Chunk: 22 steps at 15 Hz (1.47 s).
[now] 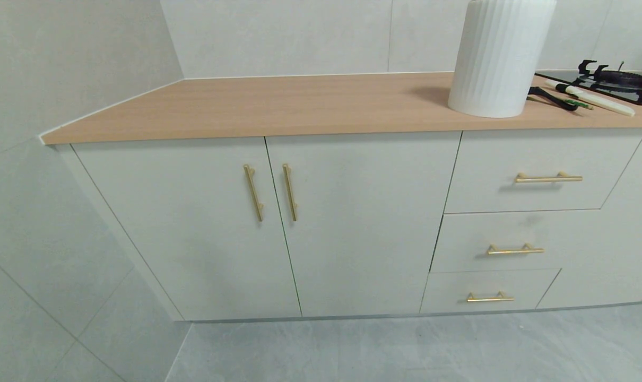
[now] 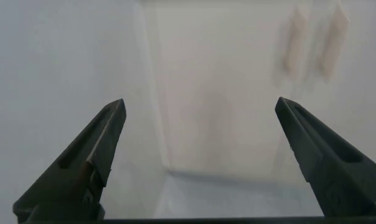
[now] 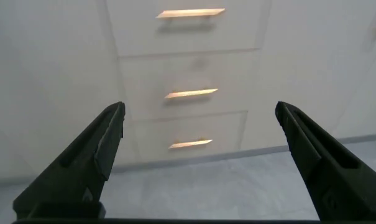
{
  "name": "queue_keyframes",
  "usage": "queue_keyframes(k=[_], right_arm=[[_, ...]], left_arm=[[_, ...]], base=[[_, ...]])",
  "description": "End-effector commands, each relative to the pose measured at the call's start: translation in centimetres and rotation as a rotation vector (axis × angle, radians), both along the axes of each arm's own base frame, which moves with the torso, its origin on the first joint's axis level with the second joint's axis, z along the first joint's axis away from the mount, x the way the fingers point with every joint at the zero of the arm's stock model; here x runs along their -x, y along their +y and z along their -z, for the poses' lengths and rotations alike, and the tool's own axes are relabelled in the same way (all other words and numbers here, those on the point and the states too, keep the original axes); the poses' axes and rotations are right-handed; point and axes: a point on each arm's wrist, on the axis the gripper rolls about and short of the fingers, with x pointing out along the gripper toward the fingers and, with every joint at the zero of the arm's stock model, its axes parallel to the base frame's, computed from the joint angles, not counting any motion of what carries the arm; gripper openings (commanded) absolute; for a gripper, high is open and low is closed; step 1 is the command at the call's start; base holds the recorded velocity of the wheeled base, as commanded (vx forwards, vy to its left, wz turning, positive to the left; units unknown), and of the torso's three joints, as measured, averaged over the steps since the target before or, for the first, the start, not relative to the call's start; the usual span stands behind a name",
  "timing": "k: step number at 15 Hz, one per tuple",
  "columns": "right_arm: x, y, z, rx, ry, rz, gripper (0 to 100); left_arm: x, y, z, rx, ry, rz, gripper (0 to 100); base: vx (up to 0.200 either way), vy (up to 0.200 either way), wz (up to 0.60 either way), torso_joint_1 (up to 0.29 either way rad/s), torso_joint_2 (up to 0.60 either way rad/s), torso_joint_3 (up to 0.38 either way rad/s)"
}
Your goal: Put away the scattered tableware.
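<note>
Grey floor tiles [image 1: 384, 350] lie closest to us in the head view, running up to the foot of a pale cabinet [image 1: 353, 239]. Its two doors meet at a pair of upright gold door handles [image 1: 253, 192]. To their right we count three stacked drawers [image 1: 517, 228], each with a level gold drawer handle [image 1: 548, 178]. Above them runs a wooden countertop [image 1: 278, 103]. Toward its right end a tall white ribbed vessel [image 1: 499, 55] stands upright. Just beside that vessel, on its right, lies the scattered tableware. We see a black-handled utensil [image 1: 552, 98], a slim green piece [image 1: 580, 104] close against it, and a long white utensil [image 1: 597, 100]. The far end of the white one reaches the edge of a black gas hob [image 1: 618, 79]. What kind each utensil is we cannot tell.

From the left wrist view, our left gripper [image 2: 200, 106] has its dark fingers [image 2: 94, 155] spread wide apart. Beyond it we make out, blurred, the cabinet front where it meets the side wall, the two door handles and a strip of floor.

From the right wrist view, our right gripper [image 3: 200, 109] is likewise spread wide. It faces the drawers. Their three gold handles sit one above another in the gap between the fingers, with the floor tiles below them.
</note>
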Motion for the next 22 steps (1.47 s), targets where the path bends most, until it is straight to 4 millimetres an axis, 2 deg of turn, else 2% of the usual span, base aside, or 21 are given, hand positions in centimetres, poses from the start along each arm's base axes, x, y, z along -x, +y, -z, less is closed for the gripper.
queue_keyframes(k=[1,3,4,21,22], right_arm=[[-0.16,0.02,0.76,0.000,0.047,-0.009,100],[-0.17,0.10,0.71,0.006,0.040,-0.044,100],[-0.20,0.25,1.20,0.012,0.094,-0.112,100],[-0.18,0.28,1.20,-0.005,0.089,-0.130,100],[-0.18,0.28,1.20,-0.004,0.090,-0.132,100]], left_arm=[[-0.28,-0.10,1.28,0.003,0.081,0.046,100],[-0.32,-0.29,1.43,0.048,0.087,0.135,100],[-0.32,-0.40,1.62,0.050,0.107,0.182,100],[-0.32,-0.39,1.60,0.067,0.103,0.180,100],[-0.32,-0.39,1.60,0.067,0.103,0.180,100]], base=[[0.000,0.000,0.00,0.000,0.00,0.000],[0.000,0.000,0.00,0.000,0.00,0.000],[0.000,0.000,0.00,0.000,0.00,0.000],[0.000,0.000,0.00,0.000,0.00,0.000],[0.000,-0.200,0.00,0.002,0.00,-0.002]])
